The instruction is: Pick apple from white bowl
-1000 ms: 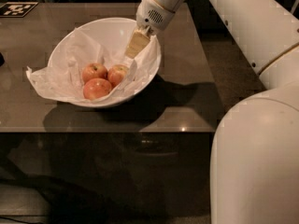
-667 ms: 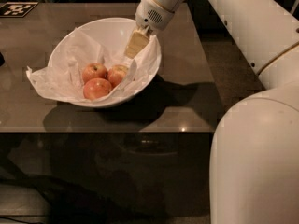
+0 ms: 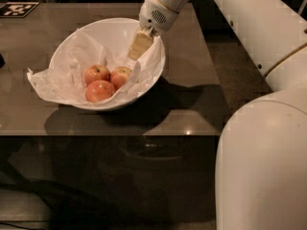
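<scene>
One white bowl (image 3: 103, 27) on one dark table (image 3: 192, 80), near the middle of the table's visible part. One sheet of crumpled white paper (image 3: 53, 83) lines the bowl and spills over the rim at 8 o'clock. The bowl holds three red-orange apples, clustered on the paper at about 6 o'clock from bowl centre, none lifted. The back-left apple (image 3: 97, 73) and back-right apple (image 3: 120, 75) sit side by side and appear to touch. The front apple (image 3: 100, 90) lies at 6 o'clock from them, against both. One gripper (image 3: 140, 44) on one white arm (image 3: 249, 18) comes in from 1 o'clock. Its tan tip is inside the bowl near the rim at 2 o'clock, angled down toward 7 o'clock. It is above and apart from the fruit, nearest the back-right apple and holding nothing. Cannot tell if it is open or closed. One black-and-white marker tag (image 3: 17, 8) lies flat at the table's 11 o'clock corner. The robot's white body (image 3: 264, 166) fills the view at 4 o'clock.
</scene>
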Available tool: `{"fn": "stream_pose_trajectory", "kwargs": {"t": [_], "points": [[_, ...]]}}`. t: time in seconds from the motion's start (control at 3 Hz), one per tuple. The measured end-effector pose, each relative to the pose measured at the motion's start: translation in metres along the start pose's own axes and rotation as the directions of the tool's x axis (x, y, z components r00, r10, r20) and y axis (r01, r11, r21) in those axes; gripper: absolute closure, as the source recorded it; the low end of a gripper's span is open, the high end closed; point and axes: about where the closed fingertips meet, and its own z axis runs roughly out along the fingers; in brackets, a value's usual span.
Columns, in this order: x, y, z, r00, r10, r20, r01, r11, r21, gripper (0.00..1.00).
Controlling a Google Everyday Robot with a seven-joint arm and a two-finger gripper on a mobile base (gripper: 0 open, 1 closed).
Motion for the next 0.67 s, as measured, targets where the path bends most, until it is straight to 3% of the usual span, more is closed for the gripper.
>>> {"fn": "stream_pose_trajectory", "kwargs": {"t": [0.33,0.67], "points": [[0.0000,0.0000,0.0000,1.000,0.000,0.000,0.000,1.0000,0.000,0.11],[0.0000,0.0000,0.0000,1.000,0.000,0.000,0.000,1.0000,0.000,0.00]]}}
